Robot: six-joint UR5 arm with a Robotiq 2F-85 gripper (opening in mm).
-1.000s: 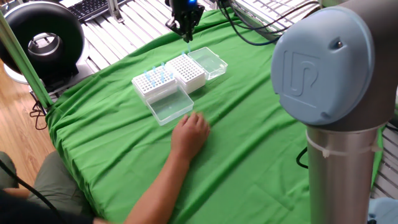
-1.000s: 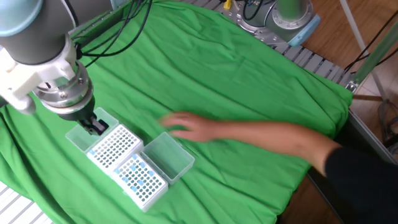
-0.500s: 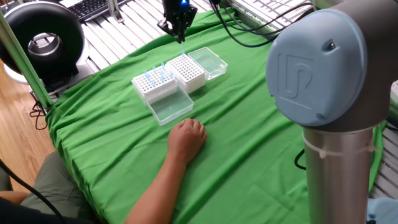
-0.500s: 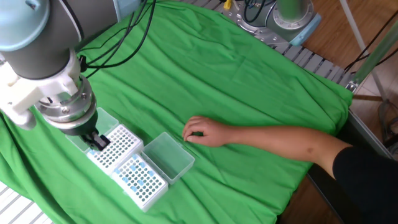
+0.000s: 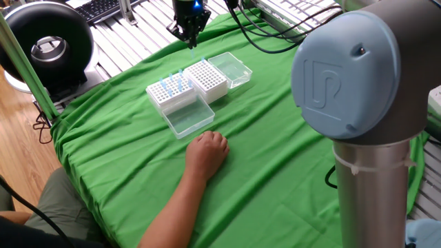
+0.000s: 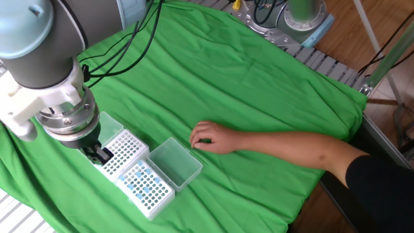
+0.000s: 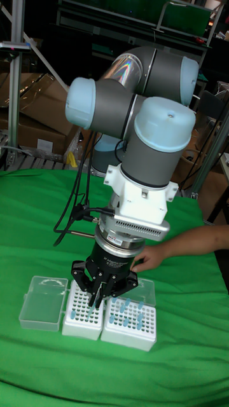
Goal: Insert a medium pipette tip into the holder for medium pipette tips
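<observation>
Two white racks sit side by side beyond a person's resting hand (image 5: 209, 150). The holder for medium pipette tips (image 5: 207, 79) is the dense-holed one at 3 o'clock of the pair, and my gripper (image 5: 191, 31) hangs past it toward 11 o'clock, pinched on a thin pale pipette tip (image 5: 193, 45). I should keep the tip upright, centre it over one free hole and descend straight. One fixed view shows the tip; the tall fixed view also shows it between the closed fingers (image 7: 97, 294).
</observation>
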